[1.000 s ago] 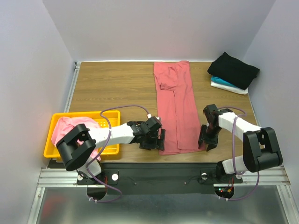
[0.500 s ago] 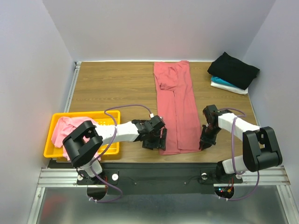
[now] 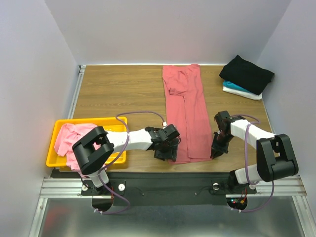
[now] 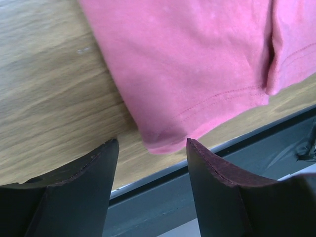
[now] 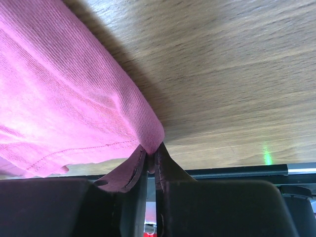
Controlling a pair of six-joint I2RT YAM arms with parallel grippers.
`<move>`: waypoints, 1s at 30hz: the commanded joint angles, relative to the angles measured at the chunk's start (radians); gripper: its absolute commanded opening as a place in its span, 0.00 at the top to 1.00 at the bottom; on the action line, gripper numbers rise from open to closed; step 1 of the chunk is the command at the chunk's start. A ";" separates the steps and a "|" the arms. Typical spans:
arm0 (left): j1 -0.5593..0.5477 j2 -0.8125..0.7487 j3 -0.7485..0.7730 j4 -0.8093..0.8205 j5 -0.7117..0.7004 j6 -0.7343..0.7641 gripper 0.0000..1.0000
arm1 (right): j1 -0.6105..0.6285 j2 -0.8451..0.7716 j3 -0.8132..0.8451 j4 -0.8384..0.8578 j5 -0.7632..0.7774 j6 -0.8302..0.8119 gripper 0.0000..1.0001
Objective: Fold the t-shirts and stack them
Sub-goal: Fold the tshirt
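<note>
The dusty-red shirt (image 3: 185,111) lies flat on the bench (image 3: 118,94), folded into a long narrow strip. It runs from the far edge down the middle to the near edge, where its hem ends just short of the bench's lip.

The left claw (image 3: 167,150) sits low at the near left corner of that hem. In the left wrist view the left claw (image 4: 152,144) stands apart, one finger on either side of the corner of the dusty-red shirt (image 4: 197,64). No cloth is gripped between them.

The right claw (image 3: 216,150) is at the near right corner of the same hem. In the right wrist view the right claw (image 5: 149,157) is together, clamped on the edge of the dusty-red shirt (image 5: 64,98), and the cloth rises in a small pinched fold at the fingertips.

The pink shirt (image 3: 69,138) is bunched inside the yellow basket (image 3: 113,120) at the near left corner of the bench. Part of it hangs over the basket's near rim.

The black shirt (image 3: 247,74) is folded at the far right corner, resting on a folded blue and white cloth (image 3: 242,90).
</note>
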 commanded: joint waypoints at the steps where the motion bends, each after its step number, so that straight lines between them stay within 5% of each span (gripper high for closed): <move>1: -0.027 0.043 0.018 -0.043 0.005 -0.002 0.32 | -0.001 -0.014 -0.015 0.049 0.023 0.002 0.91; 9: -0.032 0.069 -0.014 -0.007 0.031 -0.009 0.52 | -0.001 -0.021 -0.015 0.054 0.020 0.003 0.92; 10: -0.032 0.074 -0.016 -0.001 0.031 -0.006 0.62 | -0.001 -0.028 -0.014 0.057 0.016 0.000 0.92; 19: -0.032 0.157 0.019 0.018 0.033 0.038 0.96 | -0.001 -0.051 0.023 0.054 -0.014 -0.012 0.98; 30: -0.027 0.062 0.085 -0.120 0.016 0.081 1.00 | -0.001 -0.081 0.144 -0.064 -0.011 -0.044 1.00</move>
